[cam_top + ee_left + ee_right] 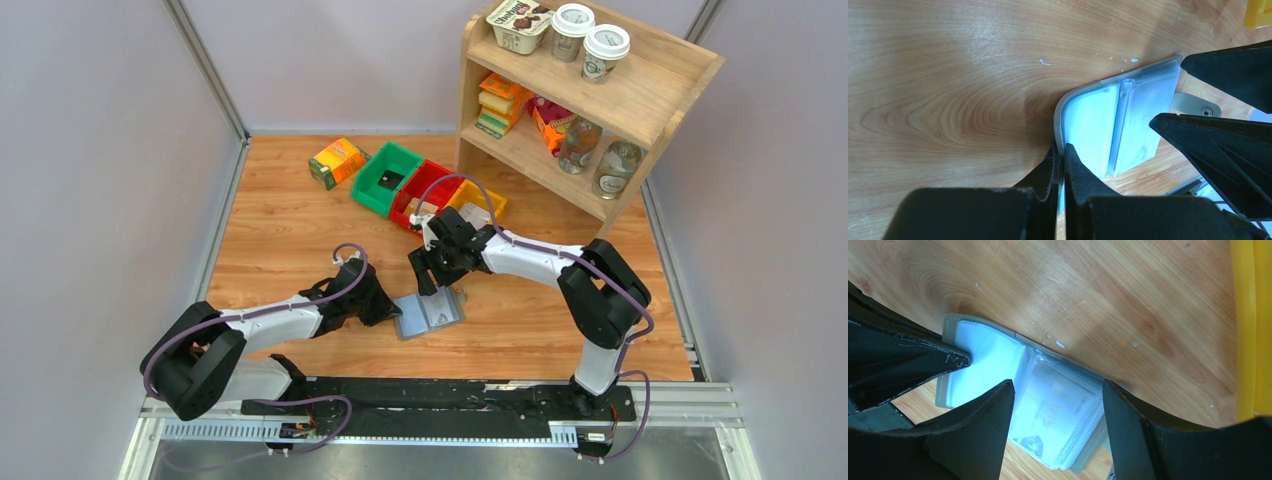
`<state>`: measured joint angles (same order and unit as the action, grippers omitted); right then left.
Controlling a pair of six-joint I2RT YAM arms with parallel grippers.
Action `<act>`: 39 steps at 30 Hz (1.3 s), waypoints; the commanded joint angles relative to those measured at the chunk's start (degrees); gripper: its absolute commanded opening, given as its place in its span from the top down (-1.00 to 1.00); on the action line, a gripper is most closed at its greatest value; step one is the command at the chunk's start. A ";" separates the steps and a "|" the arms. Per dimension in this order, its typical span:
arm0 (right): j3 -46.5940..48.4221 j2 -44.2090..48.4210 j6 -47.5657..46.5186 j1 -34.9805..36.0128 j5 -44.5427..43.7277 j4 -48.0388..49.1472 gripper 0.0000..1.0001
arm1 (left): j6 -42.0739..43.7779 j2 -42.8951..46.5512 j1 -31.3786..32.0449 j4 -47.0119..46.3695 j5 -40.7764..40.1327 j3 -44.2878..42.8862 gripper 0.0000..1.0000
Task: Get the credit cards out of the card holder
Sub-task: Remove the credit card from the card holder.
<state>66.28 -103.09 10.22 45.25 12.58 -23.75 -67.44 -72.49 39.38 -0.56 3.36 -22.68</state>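
card holder (pixel 430 312) (open) in left hand (pixel 1061 152)

Surface (pixel 948 75): smooth wood grain, slight sheen. Card holder (pixel 983 347): matt grey stitched cover, glossy clear plastic pockets. Left claw (pixel 1062 150), right claw (pixel 1058 385): matt black plastic.

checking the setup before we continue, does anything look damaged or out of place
White flecks dot the table beside the card holder, like chips or scratches. The fingers of the left gripper show scuffed, whitish edges. Nothing else stands out.
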 commanded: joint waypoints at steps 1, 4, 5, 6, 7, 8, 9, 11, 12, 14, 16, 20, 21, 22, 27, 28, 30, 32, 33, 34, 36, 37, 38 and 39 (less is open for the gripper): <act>0.60 0.17 -0.37 0.36 1.48 0.19 -0.35 | 0.20 0.59 0.26 0.29 -0.81 -1.14 0.97; 0.69 0.26 -0.55 0.36 1.75 -0.07 -0.34 | 0.20 0.59 0.26 0.29 -0.72 -1.23 0.97; 0.69 0.26 -0.55 0.36 1.83 -0.07 -0.34 | 0.20 0.51 0.26 0.29 -0.63 -1.23 0.97; 0.78 0.26 -0.55 0.36 2.01 -0.16 -0.34 | 0.20 0.51 0.26 0.29 -0.72 -1.23 0.97; 0.69 0.26 -0.55 0.45 2.01 -0.25 -0.33 | 0.20 0.51 0.26 0.29 -0.63 -1.32 0.97; 0.69 0.17 -0.55 0.36 1.92 -0.25 -0.33 | 0.29 0.51 0.26 0.29 -0.72 -1.32 0.97; 0.69 0.17 -0.64 0.45 1.84 -0.25 -0.33 | 0.29 0.51 0.26 0.29 -0.63 -1.23 0.97; 0.52 0.08 -0.46 0.45 1.14 -0.33 -0.33 | 0.29 0.59 0.26 0.29 -0.72 -1.32 0.97; 0.52 -0.01 -0.55 0.36 0.78 -0.33 -0.33 | 0.29 0.59 0.26 0.29 -0.72 -1.14 0.97; 0.52 0.08 -0.38 0.36 -0.35 -0.42 -0.33 | 0.20 0.68 0.26 0.29 -0.72 -1.14 0.97; 0.51 0.08 -0.29 0.45 -0.71 -0.33 -0.34 | 0.20 0.68 0.26 0.29 -0.72 -1.06 0.97; 0.60 -0.18 -0.29 0.36 -0.54 -0.42 -0.34 | 0.20 0.68 0.26 0.29 -0.72 -1.05 0.97; 0.60 -0.36 -0.29 0.36 -0.45 -0.51 -0.34 | 0.20 0.68 0.26 0.29 -0.81 -1.05 0.97; 0.60 -0.36 -0.29 0.45 -0.28 -0.42 -0.34 | 0.20 0.77 0.26 0.29 -0.72 -1.05 0.97; 0.69 -0.01 -0.46 0.54 1.04 -0.60 -0.32 | 0.12 0.86 0.26 0.29 -0.81 -0.97 0.97; 0.60 0.08 -0.55 0.54 1.39 -0.69 -0.32 | 0.12 0.86 0.26 0.29 -0.81 -0.97 0.97; 0.78 0.08 -0.55 0.54 1.83 -0.86 -0.30 | 0.12 0.77 0.26 0.29 -0.81 -0.97 0.97; 0.78 -0.09 -0.64 0.62 1.92 -1.04 -0.29 | 0.12 0.94 0.26 0.29 -0.81 -0.97 0.97; 0.87 -0.27 -0.64 0.54 1.92 -1.21 -0.29 | 0.12 0.86 0.26 0.29 -0.81 -0.97 0.97; 0.87 -0.36 -0.55 0.54 1.66 -1.30 -0.29 | 0.20 0.86 0.26 0.29 -0.81 -0.97 0.97; 0.78 -0.53 -0.29 0.62 0.52 -1.21 -0.29 | 0.12 1.03 0.26 0.29 -0.89 -0.97 0.97; 0.78 -0.62 -0.46 0.71 0.26 -1.39 -0.30 | 0.12 1.12 0.26 0.29 -0.89 -0.88 0.97; 0.78 -0.62 -0.38 0.62 -0.01 -1.48 -0.30 | 0.12 1.12 0.26 1.77 -0.89 -0.88 0.97; 0.78 -0.62 -0.11 0.62 -0.53 -1.39 -0.31 | 0.12 1.21 0.26 1.79 -0.98 -0.88 0.97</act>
<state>66.28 -103.11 10.22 45.45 13.37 -24.71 -67.44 -72.40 39.38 -0.47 3.33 -22.68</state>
